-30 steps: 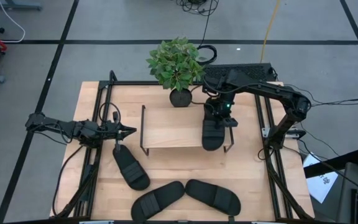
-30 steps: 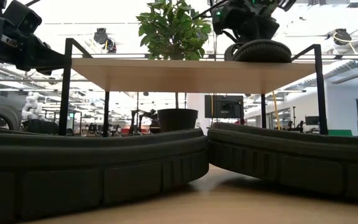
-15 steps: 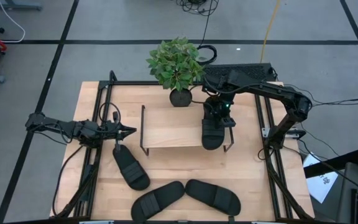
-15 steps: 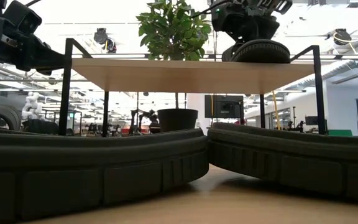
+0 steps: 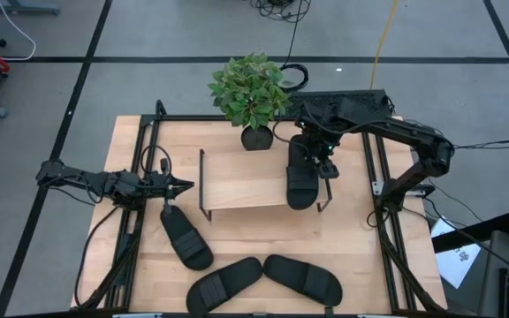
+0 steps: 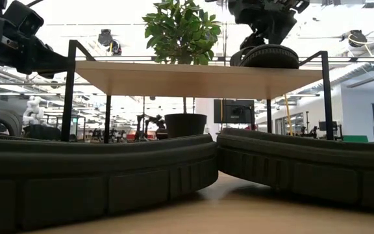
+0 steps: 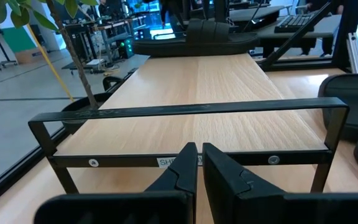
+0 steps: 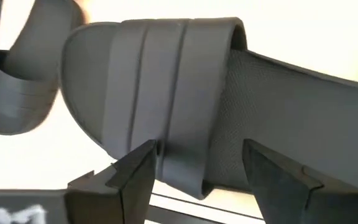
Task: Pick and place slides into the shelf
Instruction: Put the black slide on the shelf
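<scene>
Four matching black slide sandals of matte foam, each with a broad strap across a long oval sole, were seen on the scene. One sandal (image 5: 301, 174) was lying on the light wooden plank top of the low shelf (image 5: 241, 181) with thin dark metal end frames, at the shelf's right end, its length running from far to near and its near tip reaching the plank's near edge. The right gripper (image 5: 321, 157) was poised just above the far part of this sandal; in the right wrist view its two dark fingers (image 8: 132, 180) were spread wide on either side of the strap, so the sandal (image 8: 185, 93) was released and resting on the shelf. The other three sandals were left on the larger wooden tabletop (image 5: 126, 141): one (image 5: 186, 237) near the shelf's left end, lying at a slant, and two (image 5: 225, 284) (image 5: 302, 278) side by side at the near edge, filling the foreground of the low view. The left gripper (image 5: 182, 186) was held still just left of the shelf's left end frame, its fingers (image 7: 182, 174) pressed together on nothing. A potted green plant (image 5: 251, 93) in a dark pot was standing on the tabletop just beyond the shelf's far edge.
</scene>
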`<state>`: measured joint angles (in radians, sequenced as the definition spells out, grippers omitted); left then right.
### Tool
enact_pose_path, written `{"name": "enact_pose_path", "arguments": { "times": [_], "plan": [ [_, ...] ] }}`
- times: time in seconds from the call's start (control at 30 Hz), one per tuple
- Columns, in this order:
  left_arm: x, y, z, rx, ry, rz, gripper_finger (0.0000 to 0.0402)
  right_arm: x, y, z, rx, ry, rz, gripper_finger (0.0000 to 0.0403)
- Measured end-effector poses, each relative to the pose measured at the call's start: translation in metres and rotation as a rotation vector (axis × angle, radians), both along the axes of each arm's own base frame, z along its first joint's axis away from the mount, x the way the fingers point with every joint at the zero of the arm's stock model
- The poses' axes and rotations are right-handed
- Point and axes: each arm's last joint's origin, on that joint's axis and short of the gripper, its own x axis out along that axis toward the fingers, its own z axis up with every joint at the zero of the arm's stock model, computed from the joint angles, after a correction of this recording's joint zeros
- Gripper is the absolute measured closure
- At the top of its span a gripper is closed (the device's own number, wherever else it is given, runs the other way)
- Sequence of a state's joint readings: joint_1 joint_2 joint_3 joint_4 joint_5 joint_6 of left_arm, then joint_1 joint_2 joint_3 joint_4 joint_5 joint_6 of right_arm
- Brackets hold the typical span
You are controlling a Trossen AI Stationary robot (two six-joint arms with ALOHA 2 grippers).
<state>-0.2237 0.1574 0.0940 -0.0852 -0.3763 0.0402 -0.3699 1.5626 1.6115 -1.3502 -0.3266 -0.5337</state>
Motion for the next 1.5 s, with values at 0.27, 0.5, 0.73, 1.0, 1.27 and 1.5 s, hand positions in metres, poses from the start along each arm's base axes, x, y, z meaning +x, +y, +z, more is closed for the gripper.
{"name": "enact_pose_path", "arguments": {
  "times": [0.27,0.5,0.73,1.0,1.27,1.5],
  "plan": [
    [0.000,0.000,0.000,-0.006,-0.002,0.001,0.0378,0.002,0.008,0.000,-0.103,0.033,-0.006,0.0174],
    [0.000,0.000,0.000,-0.010,-0.002,0.001,0.0378,0.002,0.010,0.002,-0.152,0.037,-0.005,0.0174],
    [0.000,0.000,0.000,-0.012,-0.002,0.001,0.0378,-0.009,0.012,0.016,-0.195,-0.027,-0.037,0.0174],
    [0.000,0.000,0.000,-0.012,-0.002,0.001,0.0378,-0.028,0.019,0.040,-0.214,-0.153,-0.083,0.0178],
    [0.000,0.000,0.000,-0.012,-0.002,0.001,0.0378,-0.036,0.031,0.066,-0.148,-0.435,0.080,0.0313],
    [0.000,0.000,0.000,-0.015,-0.002,0.002,0.0378,-0.043,0.032,0.056,-0.159,-0.531,0.134,0.0395]
  ]
}}
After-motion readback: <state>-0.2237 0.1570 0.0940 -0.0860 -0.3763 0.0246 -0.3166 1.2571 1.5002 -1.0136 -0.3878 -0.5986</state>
